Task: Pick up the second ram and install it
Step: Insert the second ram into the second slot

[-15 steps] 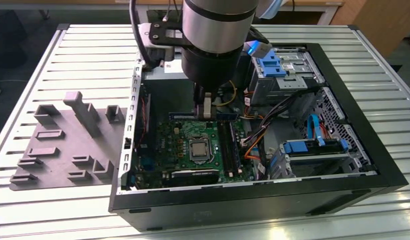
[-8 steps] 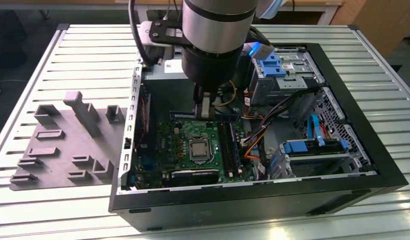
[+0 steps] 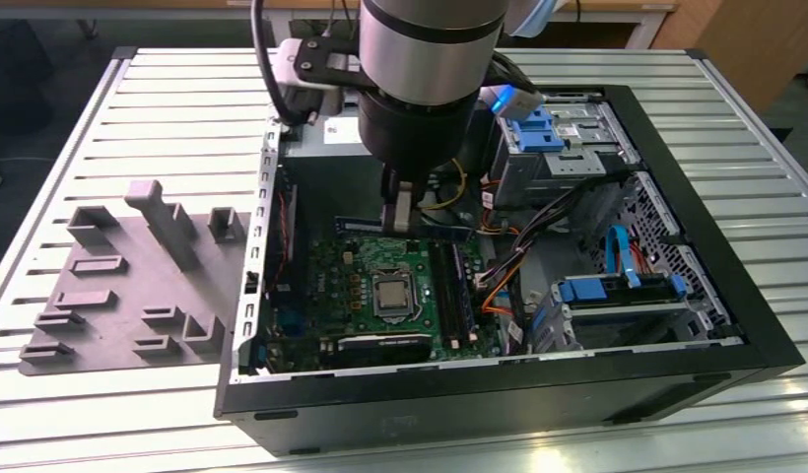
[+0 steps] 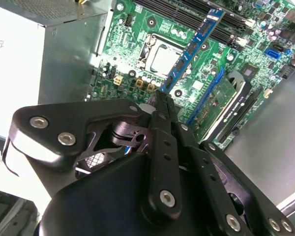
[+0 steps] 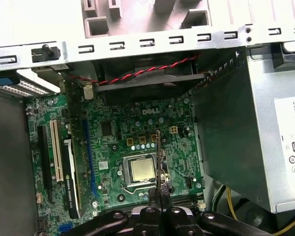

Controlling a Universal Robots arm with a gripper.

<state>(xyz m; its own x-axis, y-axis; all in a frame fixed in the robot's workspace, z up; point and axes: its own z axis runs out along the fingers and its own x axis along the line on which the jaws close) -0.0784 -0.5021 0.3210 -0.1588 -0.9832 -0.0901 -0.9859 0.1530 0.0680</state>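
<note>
The pincer (image 4: 162,101) is closed narrow on the second ram (image 4: 196,42), gripping its flat sides; the stick reaches out past the tips, over the green board (image 4: 123,49) below.

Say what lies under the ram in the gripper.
The second ram, clamped in the gripper, hangs above the green board, by the processor socket. The strip of board directly beneath it is covered.
</note>
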